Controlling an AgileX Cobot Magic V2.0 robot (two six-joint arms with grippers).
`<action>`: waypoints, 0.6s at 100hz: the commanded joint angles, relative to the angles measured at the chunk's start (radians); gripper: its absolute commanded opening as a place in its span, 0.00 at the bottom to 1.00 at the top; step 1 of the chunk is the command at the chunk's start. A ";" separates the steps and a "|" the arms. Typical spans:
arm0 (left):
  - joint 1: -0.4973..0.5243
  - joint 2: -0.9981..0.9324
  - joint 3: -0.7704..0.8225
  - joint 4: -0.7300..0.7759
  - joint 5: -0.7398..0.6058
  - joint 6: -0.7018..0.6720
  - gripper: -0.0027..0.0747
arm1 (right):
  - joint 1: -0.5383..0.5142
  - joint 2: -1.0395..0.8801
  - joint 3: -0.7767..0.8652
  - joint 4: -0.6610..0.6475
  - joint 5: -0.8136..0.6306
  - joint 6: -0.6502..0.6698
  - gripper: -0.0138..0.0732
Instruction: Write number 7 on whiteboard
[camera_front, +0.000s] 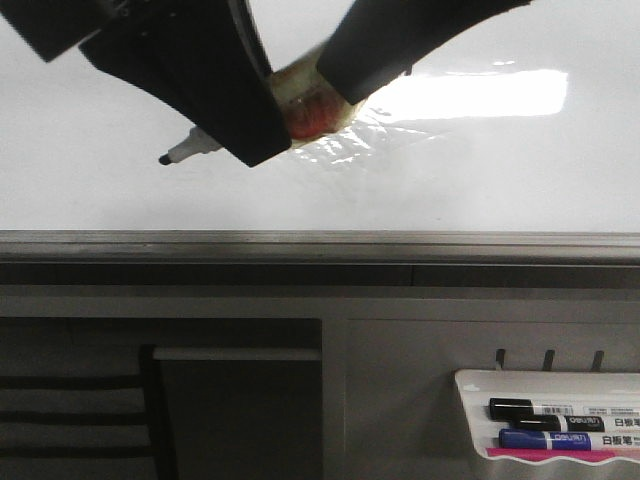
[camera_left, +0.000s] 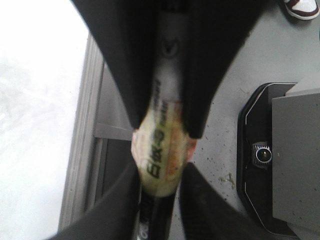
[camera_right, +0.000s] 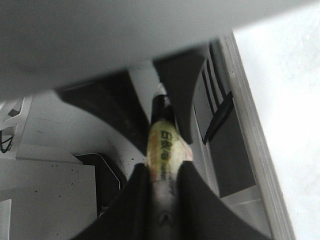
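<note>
Front view: two dark grippers meet high over the whiteboard (camera_front: 120, 190), both clamped on one marker (camera_front: 190, 148).
Left gripper (camera_front: 215, 110): clenched on the marker's barrel near the tip end; its fingers press both sides of the barrel in the left wrist view (camera_left: 167, 90).
Right gripper (camera_front: 340, 75): grasping the same marker from the opposite end, its fingers closed on the barrel (camera_right: 162, 200).
Marker: uncapped, black tip pointing to the robot's left, a yellowish label wrap with a reddish patch between the two grippers.
Whiteboard: glossy, with a bright reflection, wrinkled film and a grey bottom rail; it lies behind the marker, and tip contact cannot be told.
Number 7: no stroke can be made out.
Tray (camera_front: 470, 400): below right, holding capped markers.
</note>
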 joint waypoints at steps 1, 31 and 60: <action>-0.002 -0.035 -0.044 -0.011 -0.046 -0.026 0.48 | 0.001 -0.020 -0.031 0.034 -0.020 -0.005 0.08; 0.129 -0.192 -0.071 0.066 -0.029 -0.261 0.53 | 0.001 -0.113 -0.077 -0.267 -0.046 0.354 0.09; 0.296 -0.423 0.128 0.064 -0.073 -0.344 0.53 | -0.057 -0.256 -0.058 -0.582 -0.038 0.867 0.09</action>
